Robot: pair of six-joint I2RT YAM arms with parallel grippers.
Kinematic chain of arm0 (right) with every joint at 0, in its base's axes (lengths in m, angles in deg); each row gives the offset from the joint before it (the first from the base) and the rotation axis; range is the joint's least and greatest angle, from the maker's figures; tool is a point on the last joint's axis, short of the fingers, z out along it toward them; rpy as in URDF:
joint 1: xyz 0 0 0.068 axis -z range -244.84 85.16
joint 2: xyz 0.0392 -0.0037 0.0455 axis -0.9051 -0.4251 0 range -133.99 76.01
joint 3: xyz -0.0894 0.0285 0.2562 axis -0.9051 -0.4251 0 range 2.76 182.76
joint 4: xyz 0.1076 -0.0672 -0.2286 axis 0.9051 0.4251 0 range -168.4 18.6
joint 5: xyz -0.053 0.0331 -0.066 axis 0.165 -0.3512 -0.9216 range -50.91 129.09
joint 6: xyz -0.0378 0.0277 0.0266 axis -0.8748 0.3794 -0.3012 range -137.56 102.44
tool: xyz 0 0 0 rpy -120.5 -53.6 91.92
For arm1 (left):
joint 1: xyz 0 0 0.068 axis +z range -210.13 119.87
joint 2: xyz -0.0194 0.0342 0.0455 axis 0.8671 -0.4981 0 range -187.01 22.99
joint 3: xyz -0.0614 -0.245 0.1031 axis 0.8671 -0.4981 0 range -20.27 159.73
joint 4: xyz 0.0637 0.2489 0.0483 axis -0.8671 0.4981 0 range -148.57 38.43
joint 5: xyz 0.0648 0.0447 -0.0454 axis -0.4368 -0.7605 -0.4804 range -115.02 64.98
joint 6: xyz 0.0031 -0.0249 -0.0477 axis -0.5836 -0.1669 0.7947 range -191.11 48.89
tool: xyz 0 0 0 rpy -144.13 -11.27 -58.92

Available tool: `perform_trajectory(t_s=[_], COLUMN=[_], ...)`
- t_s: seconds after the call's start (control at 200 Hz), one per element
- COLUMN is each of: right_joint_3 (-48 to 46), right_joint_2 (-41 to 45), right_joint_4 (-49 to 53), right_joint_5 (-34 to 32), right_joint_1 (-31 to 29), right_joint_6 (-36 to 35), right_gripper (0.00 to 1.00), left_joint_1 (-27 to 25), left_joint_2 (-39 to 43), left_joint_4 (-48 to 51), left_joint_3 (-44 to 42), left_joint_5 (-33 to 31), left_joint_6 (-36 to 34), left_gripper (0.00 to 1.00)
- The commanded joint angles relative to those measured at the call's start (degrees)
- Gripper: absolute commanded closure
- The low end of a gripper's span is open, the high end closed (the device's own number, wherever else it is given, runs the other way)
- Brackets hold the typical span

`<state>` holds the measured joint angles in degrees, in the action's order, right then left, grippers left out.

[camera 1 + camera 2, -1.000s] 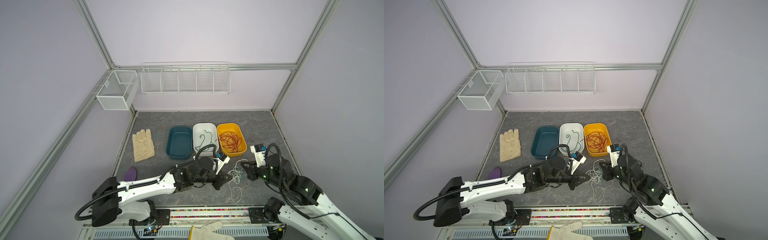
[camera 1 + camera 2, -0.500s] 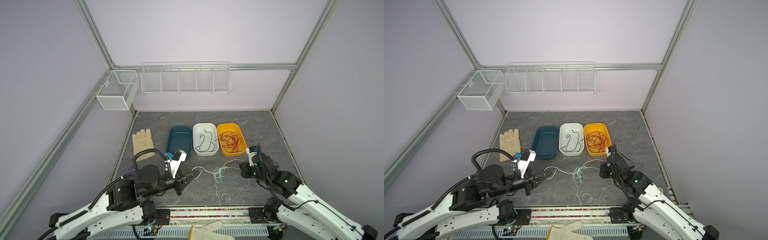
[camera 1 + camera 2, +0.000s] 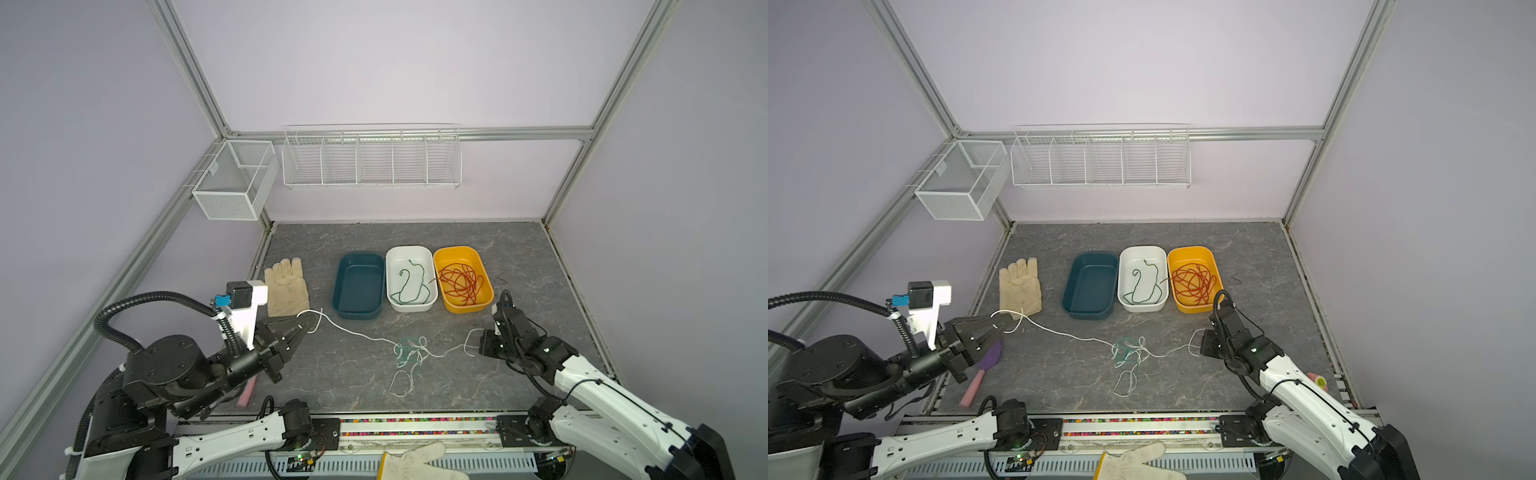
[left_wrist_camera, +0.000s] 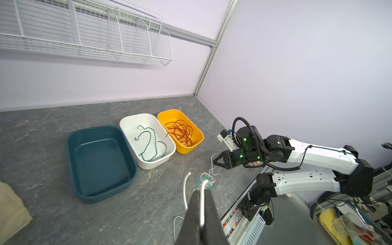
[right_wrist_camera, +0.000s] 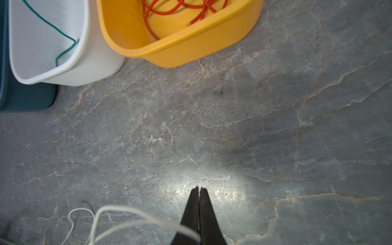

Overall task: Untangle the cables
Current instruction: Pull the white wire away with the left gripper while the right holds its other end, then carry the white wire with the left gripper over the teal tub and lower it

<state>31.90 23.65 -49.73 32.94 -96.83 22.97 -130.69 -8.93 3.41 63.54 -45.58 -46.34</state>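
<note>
**Tabletop** (image 3: 521,257): grey marbled slab, walled on three sides.

**Left pincer** (image 3: 308,323): by the left edge, closed on one end of the white cable (image 3: 353,332). In the left wrist view the cable ran between the shut fingers (image 4: 192,212).

**Right pincer** (image 3: 482,345): near the right edge, tips pressed together, clamped on the other end of the same cable. A short white loop stood out just beside the tips.

**White cable:** strung between the two pincers across the near half of the tabletop, meeting in a knot (image 3: 409,349) about midway.

**Knot:** white loops tangled with a thin pale-green strand (image 3: 402,344). One white tail (image 3: 401,384) curled from it toward the near edge.

**Bins:** three in a row at mid-tabletop, side by side.
- Teal bin (image 3: 358,311), nearest the left edge.
- White bin (image 3: 409,249), in the middle, with the green cable (image 3: 409,286) lying loose inside.
- Yellow bin (image 3: 465,308), nearest the right edge, with the red cable (image 3: 459,282) coiled inside.

**Glove** (image 3: 286,286): flat by the left edge, beyond the left pincer.

**Second glove** (image 3: 419,463): on the rail past the near edge.

**Spatula** (image 3: 976,384): purple head, pink handle, at the near-left corner, partly under the left arm.

**Wire rack** (image 3: 372,158): on the back wall.

**Mesh box** (image 3: 232,183): on the left frame.
</note>
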Motion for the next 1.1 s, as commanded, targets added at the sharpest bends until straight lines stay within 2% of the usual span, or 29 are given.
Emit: perform_trajectory(t_s=[0.0, 0.1, 0.195, 0.315, 0.59, 0.93, 1.03, 1.094], right_joint_3=[-2.05, -2.69, -1.83, -3.30, -4.32, -1.48, -0.35, 0.36], right_joint_2=[-1.97, -2.52, -1.82, -2.85, -3.63, 7.26, 9.92, 11.57], right_joint_4=[-2.92, -4.42, -2.41, -3.05, -7.84, -0.80, 0.92, 1.88], right_joint_5=[1.22, 2.72, 0.19, 1.29, 8.28, 7.55, 8.39, 8.72], right_joint_1=[0.92, 1.04, 1.22, 4.42, 5.36, 5.25, 5.22, 5.12], right_joint_6=[1.32, 1.07, 0.41, 0.43, 0.40, -1.83, -2.35, -2.65], right_gripper=[0.94, 0.94, 0.94, 0.94, 0.94, 0.94, 0.94, 0.94], left_joint_1=[-0.19, -0.23, -0.20, -0.24, -0.27, -0.02, 2.85, 9.05], left_joint_2=[-2.18, -3.24, -4.69, -5.61, -9.21, -14.56, -16.11, -16.78], left_joint_4=[7.47, 8.07, 9.43, 10.79, 6.99, 2.84, 0.88, -1.25], left_joint_3=[4.29, 6.56, 10.28, 14.78, 9.58, 4.53, 2.79, 1.07], left_joint_5=[-4.78, -5.14, -5.61, -7.26, -6.10, -9.61, -8.18, -2.15], left_joint_6=[-1.90, -2.69, -3.42, -3.68, -6.69, -10.95, -12.51, -13.94], left_gripper=[1.00, 1.00, 1.00, 1.00, 1.00, 1.00, 1.00, 1.00])
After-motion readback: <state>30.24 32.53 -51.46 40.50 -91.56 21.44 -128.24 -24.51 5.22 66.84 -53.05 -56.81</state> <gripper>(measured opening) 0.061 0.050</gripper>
